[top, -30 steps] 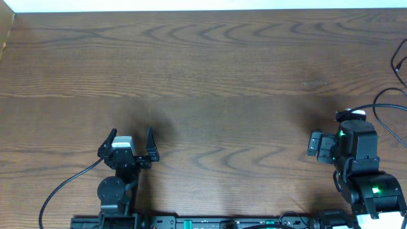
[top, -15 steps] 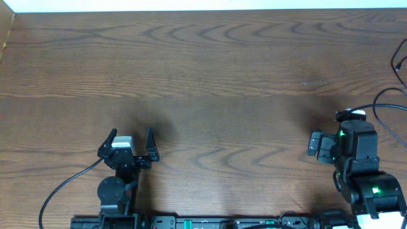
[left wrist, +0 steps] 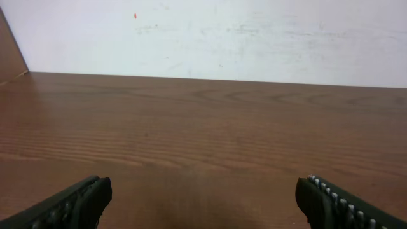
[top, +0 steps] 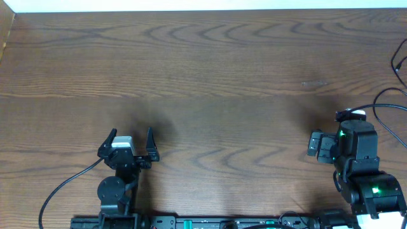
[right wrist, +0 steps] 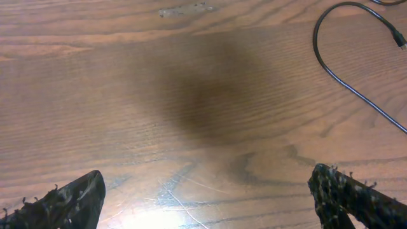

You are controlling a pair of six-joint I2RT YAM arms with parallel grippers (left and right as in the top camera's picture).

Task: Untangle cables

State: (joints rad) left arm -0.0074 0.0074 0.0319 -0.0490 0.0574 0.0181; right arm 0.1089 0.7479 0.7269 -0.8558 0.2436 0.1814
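Because the cable (right wrist: 315,42) is thin and black, I judge it light and soft; it will bend and slide easily on the smooth wooden table (right wrist: 127,76). It lies at the far right side of the table in an open loop, near the right gripper (right wrist: 203,198), with a small plug end (right wrist: 399,43); only this cord shows clearly. Both grippers have their jaws wide apart and hold nothing; the left gripper (left wrist: 203,200) is well apart from the cable. A low pinch on the cord near the plug seems best; a hard pull could tighten a knot.
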